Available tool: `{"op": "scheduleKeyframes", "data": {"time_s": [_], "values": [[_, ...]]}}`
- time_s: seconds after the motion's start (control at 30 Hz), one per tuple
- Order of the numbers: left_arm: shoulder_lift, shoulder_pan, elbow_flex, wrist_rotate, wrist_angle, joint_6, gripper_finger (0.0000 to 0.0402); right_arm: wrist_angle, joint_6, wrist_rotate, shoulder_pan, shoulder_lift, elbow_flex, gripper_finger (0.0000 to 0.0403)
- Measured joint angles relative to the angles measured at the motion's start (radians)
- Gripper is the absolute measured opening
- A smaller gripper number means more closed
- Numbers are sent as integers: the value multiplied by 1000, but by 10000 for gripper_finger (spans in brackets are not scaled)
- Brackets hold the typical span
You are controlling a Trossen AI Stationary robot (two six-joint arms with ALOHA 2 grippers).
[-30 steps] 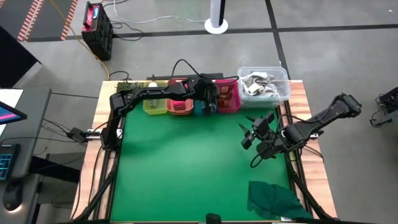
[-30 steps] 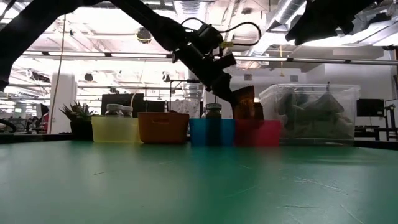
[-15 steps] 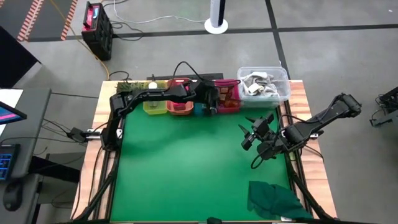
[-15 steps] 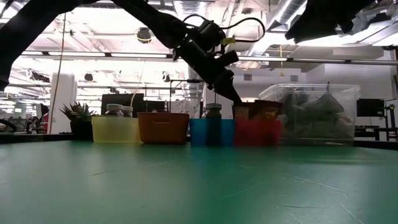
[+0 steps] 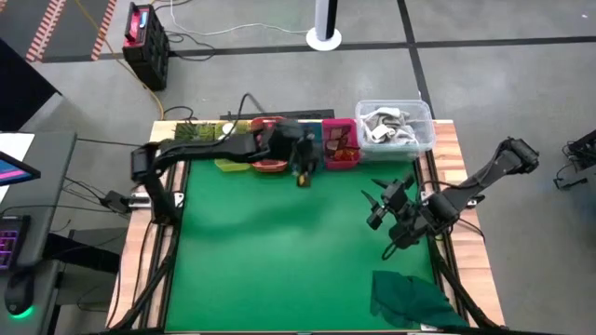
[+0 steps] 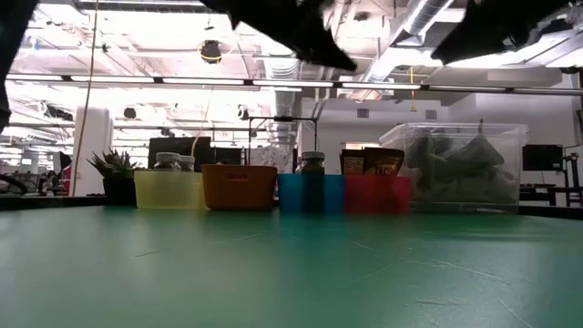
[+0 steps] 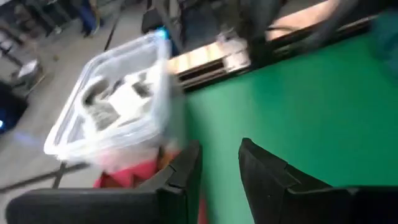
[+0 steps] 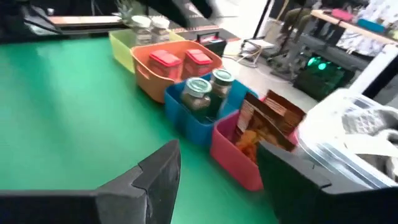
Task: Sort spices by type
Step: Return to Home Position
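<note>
Green mat (image 5: 279, 251): is lying over the whole table; every spice I can find is sitting in a bin rather than on it.
Clear tub (image 6: 455, 137): is standing at the right end of the bin row, holding crumpled grey and white cloths.
Dark green cloth (image 5: 405, 296): is lying crumpled at the mat's near right corner, well apart from the bins.
Left gripper (image 7: 219, 155): is hanging above the mat just in front of the blue bin, fingers parted by a narrow gap with nothing between them.
Right gripper (image 8: 217, 152): is waiting over the mat's right side, fingers spread wide and carrying nothing.
Red bin (image 8: 233, 158): is holding the brown sachets (image 8: 270, 118), which are standing on end and leaning above its rim.
Blue bin (image 8: 186, 118): is holding two green-lidded jars (image 8: 199, 87), upright.
Orange bin (image 8: 152, 81): is holding two pink-red cube packets (image 8: 165, 58), side by side.
Yellow bin (image 8: 121, 42): is holding the white-capped jars (image 8: 149, 25).
Progress: the sorting is looking finished, one type to each bin.
Left to do: judging by their empty fingers, the arms are only needing to park.
</note>
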Motion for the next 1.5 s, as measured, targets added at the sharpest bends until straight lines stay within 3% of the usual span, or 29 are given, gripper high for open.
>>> {"op": "scheduleKeyframes", "data": {"time_s": [0.23,0.37,0.5,0.7,0.87,1.23,1.5], "values": [[-203,-92,-298,-9,141,-97,76,-23,167,23,11,-120,-156,240],[-317,-151,-445,-13,197,-154,72,174,64,-24,-57,-186,-244,240],[-395,-186,-561,-33,218,-190,71,522,-202,-195,-201,-204,-335,240],[-495,-194,-729,-34,332,-223,71,878,-470,-591,-474,-197,-447,227],[-609,-194,-850,-79,391,-256,71,883,-528,-717,-571,-293,-477,196],[-774,-293,-977,-387,295,-355,70,662,-587,-717,-577,-659,-491,168],[-892,-375,-1098,-420,376,-393,70,766,-673,-716,-590,-812,-624,168]]}}
